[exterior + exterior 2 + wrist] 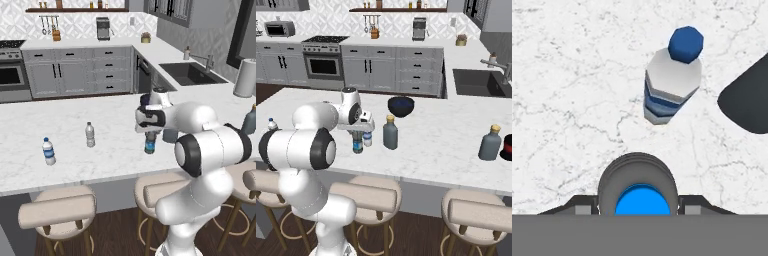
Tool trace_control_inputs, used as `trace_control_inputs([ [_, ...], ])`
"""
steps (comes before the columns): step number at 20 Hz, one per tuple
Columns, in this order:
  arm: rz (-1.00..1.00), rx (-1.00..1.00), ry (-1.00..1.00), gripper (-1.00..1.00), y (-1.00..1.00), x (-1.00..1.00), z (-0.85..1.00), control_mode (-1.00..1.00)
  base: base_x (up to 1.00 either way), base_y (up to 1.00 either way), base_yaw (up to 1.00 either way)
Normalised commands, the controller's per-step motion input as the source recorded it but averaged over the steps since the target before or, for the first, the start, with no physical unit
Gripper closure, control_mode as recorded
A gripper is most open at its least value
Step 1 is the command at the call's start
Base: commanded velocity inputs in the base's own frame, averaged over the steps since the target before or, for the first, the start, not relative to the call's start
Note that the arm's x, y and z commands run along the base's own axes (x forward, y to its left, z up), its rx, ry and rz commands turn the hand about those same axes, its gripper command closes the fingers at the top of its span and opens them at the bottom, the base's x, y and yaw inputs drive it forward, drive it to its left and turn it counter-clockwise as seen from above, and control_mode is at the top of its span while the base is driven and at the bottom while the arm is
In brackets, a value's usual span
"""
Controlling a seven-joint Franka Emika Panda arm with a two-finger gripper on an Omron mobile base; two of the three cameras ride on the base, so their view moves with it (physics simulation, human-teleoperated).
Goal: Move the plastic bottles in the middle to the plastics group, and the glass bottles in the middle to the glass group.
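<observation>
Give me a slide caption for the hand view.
Gripper closed around the dark bottle seen from above, the blue-capped clear bottle standing just beyond on the marble counter.

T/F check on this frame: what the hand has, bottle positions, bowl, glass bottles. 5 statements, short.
1. The hand is closed on the dark bottle. True.
2. The blue-capped clear bottle lies on its side. False: it stands upright beside the hand.
3. The dark blue bowl sits behind the grey-teal bottle. True.
4. Two bottles stand on the counter to the left. True.
5. The slate-blue bottle is in the sink. False: it stands on the counter.
</observation>
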Motion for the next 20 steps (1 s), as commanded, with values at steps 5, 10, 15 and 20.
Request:
trace_control_inputs([
  [5, 0.01, 0.00, -0.06, 1.00, 0.86, 0.00, 0.01, -1.00, 0.00, 0.00, 0.00],
  [10, 0.08, 0.00, -0.02, 1.00, 1.00, 0.00, 0.23, -1.00, 0.00, 0.00, 0.00],
  [15, 0.16, 0.00, 0.00, 1.00, 1.00, 0.00, 0.16, -1.00, 0.00, 0.00, 0.00],
  [20, 0.26, 0.00, 0.00, 1.00, 0.98, 0.00, 0.00, -1.00, 0.00, 0.00, 0.00],
])
